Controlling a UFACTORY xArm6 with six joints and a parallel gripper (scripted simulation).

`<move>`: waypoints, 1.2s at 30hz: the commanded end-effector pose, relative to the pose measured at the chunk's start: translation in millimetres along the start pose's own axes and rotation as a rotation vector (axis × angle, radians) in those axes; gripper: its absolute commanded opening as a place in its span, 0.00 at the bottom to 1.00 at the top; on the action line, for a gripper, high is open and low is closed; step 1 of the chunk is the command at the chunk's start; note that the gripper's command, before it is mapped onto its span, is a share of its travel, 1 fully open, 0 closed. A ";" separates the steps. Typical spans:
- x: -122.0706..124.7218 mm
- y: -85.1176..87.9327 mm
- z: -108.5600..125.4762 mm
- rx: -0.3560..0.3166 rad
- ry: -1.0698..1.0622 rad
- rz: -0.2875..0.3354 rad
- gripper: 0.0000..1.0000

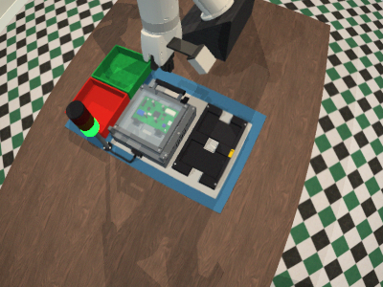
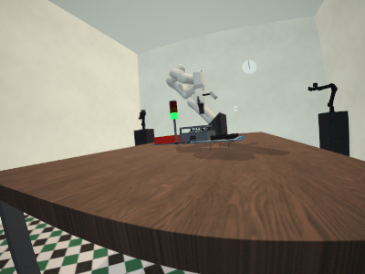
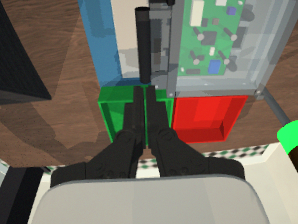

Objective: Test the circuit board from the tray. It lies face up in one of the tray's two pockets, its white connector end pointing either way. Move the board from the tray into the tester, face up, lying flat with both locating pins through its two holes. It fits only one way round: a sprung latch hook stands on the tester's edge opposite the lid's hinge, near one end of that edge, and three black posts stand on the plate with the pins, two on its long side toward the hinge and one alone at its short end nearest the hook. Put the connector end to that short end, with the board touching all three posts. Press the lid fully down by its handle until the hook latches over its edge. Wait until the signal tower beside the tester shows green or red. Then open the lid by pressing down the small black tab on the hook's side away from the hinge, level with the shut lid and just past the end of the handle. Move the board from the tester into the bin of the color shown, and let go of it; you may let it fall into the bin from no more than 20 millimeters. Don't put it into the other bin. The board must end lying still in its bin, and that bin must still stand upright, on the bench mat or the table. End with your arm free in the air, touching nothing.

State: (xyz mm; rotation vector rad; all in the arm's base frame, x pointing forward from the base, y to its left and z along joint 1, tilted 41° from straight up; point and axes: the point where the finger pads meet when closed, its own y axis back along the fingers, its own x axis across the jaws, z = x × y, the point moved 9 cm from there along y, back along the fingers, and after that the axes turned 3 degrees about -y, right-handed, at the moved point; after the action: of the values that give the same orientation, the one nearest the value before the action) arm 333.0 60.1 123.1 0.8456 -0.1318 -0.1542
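Top view: a dark brown wood-grain table (image 1: 249, 225) is seen standing on a floor (image 1: 354, 158) chequered in green, black and white. A blue bench mat (image 1: 256, 120) is laid on the table. On the mat, the tester (image 1: 189, 125) is seen with its clear lid shut, and the circuit board (image 1: 155, 114) is seen lying face up beneath that lid. Beside the tester, the tray (image 1: 245, 139) is seen with two black pockets. A green bin (image 1: 109, 69) and a red bin (image 1: 91, 91) are placed just beside the tester, and the signal tower (image 1: 86, 123) is lit green. The gripper (image 1: 160, 64) is held over the mat edge between the green bin and the tester.

Exterior view: the table top (image 2: 219, 192) is seen filling the foreground, with cream walls (image 2: 59, 91) and a round wall clock (image 2: 249, 67) behind. The white arm (image 2: 187, 84) is bent over the tester, and the tower's green light (image 2: 173, 116) is visible.

Wrist view: the fingers are seen pressed together with nothing between them, above the green bin's rim (image 3: 108, 99). The black handle (image 3: 143, 43) is seen along the lid's edge
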 end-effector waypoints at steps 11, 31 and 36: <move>0.8 8.9 -0.2 0.002 -0.001 0.003 0.00; 0.8 9.4 -0.2 0.002 -0.085 0.003 0.00; 0.8 9.4 -0.2 0.002 -0.196 0.002 0.00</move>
State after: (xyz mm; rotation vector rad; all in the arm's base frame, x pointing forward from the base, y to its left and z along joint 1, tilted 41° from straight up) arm 333.8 65.4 129.4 0.8378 -0.2401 -0.2043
